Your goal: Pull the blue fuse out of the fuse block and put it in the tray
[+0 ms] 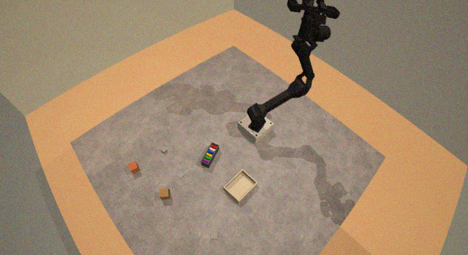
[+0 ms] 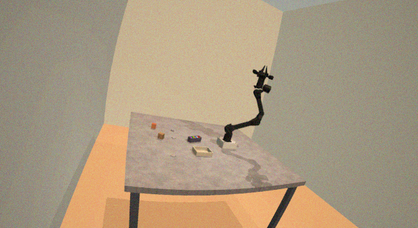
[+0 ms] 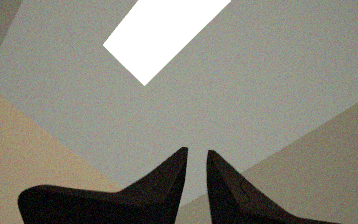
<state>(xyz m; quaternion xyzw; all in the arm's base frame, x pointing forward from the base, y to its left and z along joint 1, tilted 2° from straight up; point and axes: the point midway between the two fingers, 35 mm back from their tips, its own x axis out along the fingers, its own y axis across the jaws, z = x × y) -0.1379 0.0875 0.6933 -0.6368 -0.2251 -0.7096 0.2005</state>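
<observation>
The dark fuse block lies on the grey table with a row of coloured fuses in it. The blue fuse sits in the middle of the row. The beige tray lies empty near the block, towards the table's front. My gripper is raised high above the arm's base and points up at the ceiling, far from the block and tray. Its fingers stand almost together with nothing between them. In the top view its fingertips are cut off at the top edge.
An orange cube and a brown cube lie left of the block. The arm's white base stands behind the tray. A bright ceiling light shows in the wrist view.
</observation>
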